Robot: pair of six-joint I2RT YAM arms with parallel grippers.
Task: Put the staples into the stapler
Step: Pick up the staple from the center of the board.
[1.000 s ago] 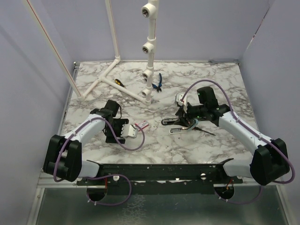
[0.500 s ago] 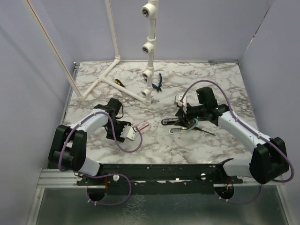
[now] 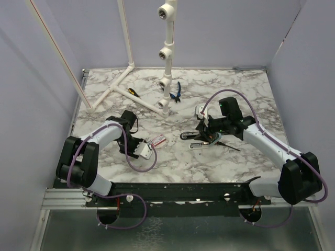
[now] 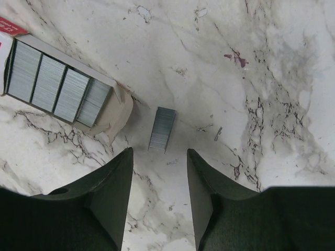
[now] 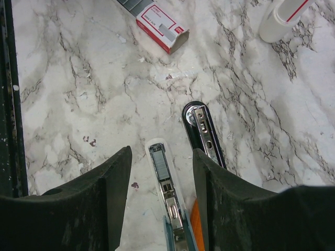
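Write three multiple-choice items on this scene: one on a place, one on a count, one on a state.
1. Where does the loose staple strip lie?
A. In the stapler
B. On the table, beside the box
C. Inside the box

2. How many staple blocks show in the box?
A. One
B. Two
C. Four

3. How does the left gripper stand?
A. Open, holding nothing
B. Shut on the strip
C. Shut on the box

Key:
1 B, the strip rests on bare marble by the box's flap.
2 C, four blocks sit side by side.
3 A, its fingers stand apart, gripping nothing.
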